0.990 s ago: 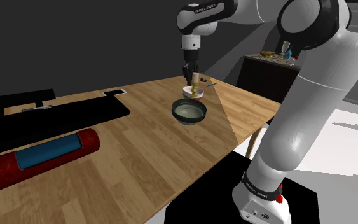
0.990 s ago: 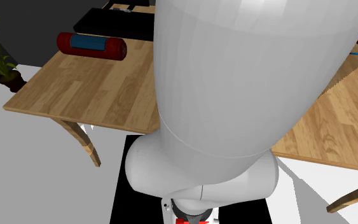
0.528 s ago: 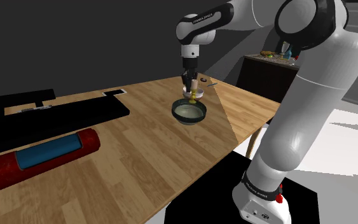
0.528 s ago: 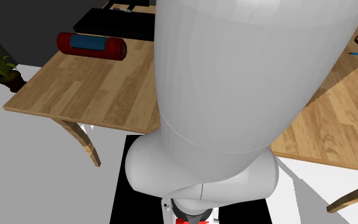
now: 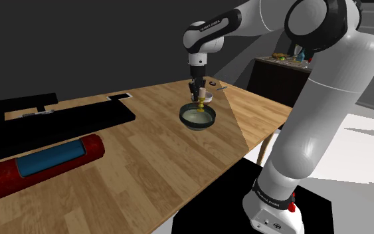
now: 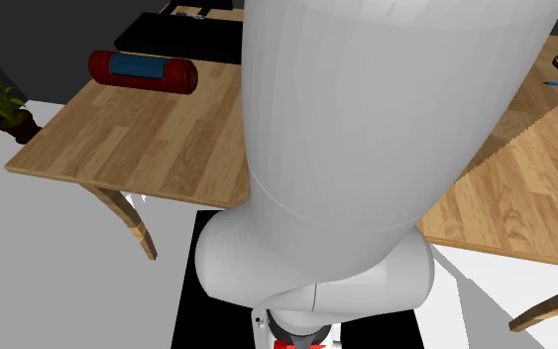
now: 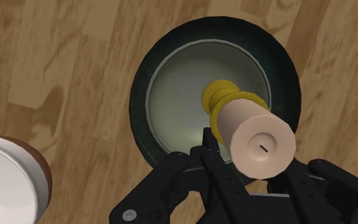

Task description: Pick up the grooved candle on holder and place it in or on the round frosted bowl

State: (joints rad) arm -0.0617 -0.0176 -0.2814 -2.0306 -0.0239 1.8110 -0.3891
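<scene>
Clasping the cream candle (image 7: 260, 143) on its yellow holder above the dark-rimmed bowl (image 7: 142, 83), the pincer (image 5: 196, 92) may topple it onto the bench (image 7: 63, 57) if released near the rim.

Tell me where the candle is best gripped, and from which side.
Grip the pale cylindrical candle on its smooth shaft, above the ribbed yellow holder, coming from above and clasping opposite sides. It hangs upright that way in the pincer now, over the dark-rimmed bowl.
</scene>
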